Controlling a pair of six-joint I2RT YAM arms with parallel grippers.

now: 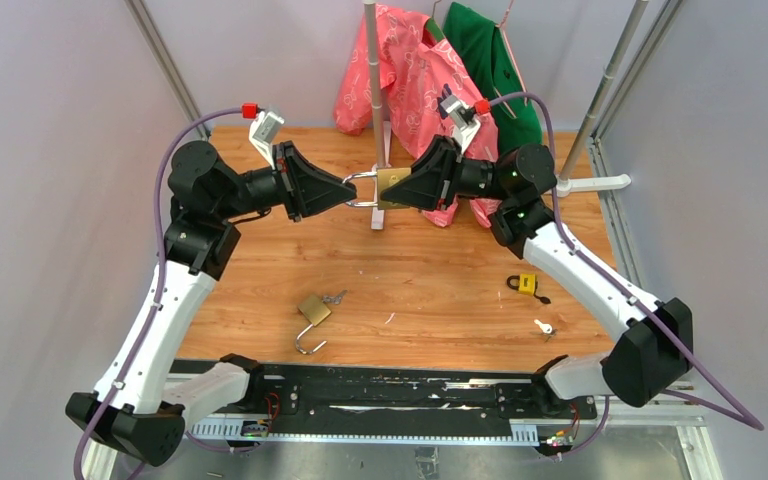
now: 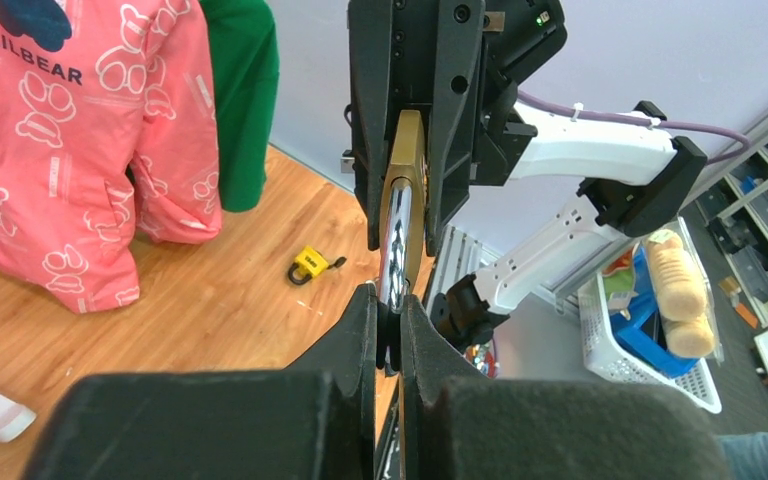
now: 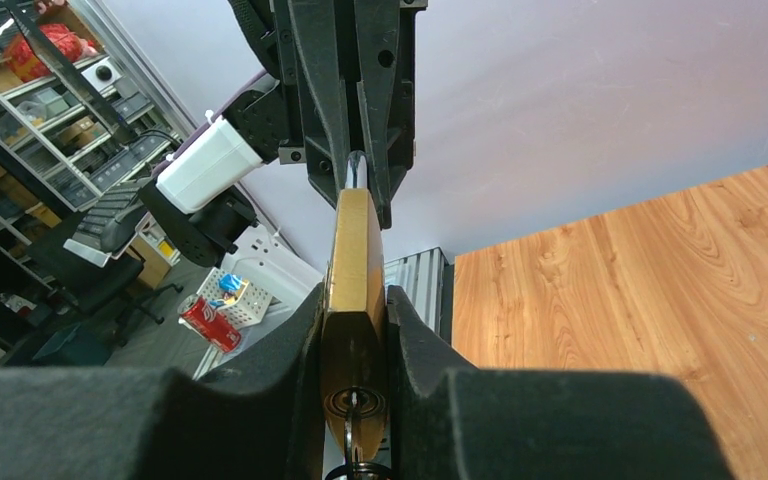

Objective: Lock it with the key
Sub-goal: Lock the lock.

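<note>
The padlock hangs in the air clear of the pole of the clothes rack, well above the tabletop, stretched between the two arms; the left gripper reaches in from the left of the pole, its fingers pinched almost shut on the silver shackle; the right gripper comes from the right of the pole, its fingers clamped flat on both faces of the brass body; the key sits in the keyhole at the end of the body nearest the right wrist, a ring hanging from it, and neither gripper touches it. From the top view the shackle looks drawn out of the body, though I cannot tell whether its free end is seated; so the step in hand seems to be closing the lock, with the turn of the key not yet made. The next move likely calls for the two arms to press straight toward each other along the shackle's line, without twisting; after that one gripper would have to let go and take the key while the other bears the lock alone. A second padlock lies open on the tabletop, nearer the arm bases than the pole and to its left; a small yellow padlock lies to the pole's right.
</note>
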